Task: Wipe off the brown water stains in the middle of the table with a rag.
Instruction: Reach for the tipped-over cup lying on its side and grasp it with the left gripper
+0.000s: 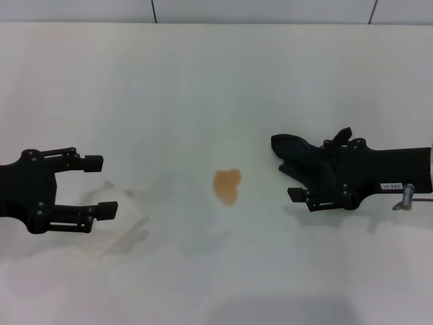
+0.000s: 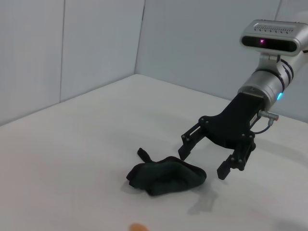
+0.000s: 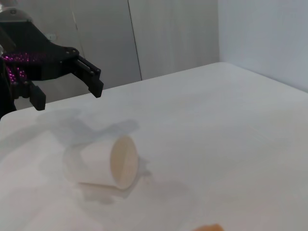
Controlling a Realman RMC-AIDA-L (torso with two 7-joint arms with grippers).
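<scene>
While the brown water stains (image 1: pixel 227 185) sit unwiped mid-surface (image 1: pixel 203 81), your open right hand (image 1: pixel 312 181) hovers over the ungrasped rag (image 1: pixel 295 152).

Bright even overhead light, soft faint shadows, mild haze, no glare

Pale grey wall panels (image 2: pixel 72 48) with vertical seams meeting at a corner behind the work surface, evenly lit.
</scene>
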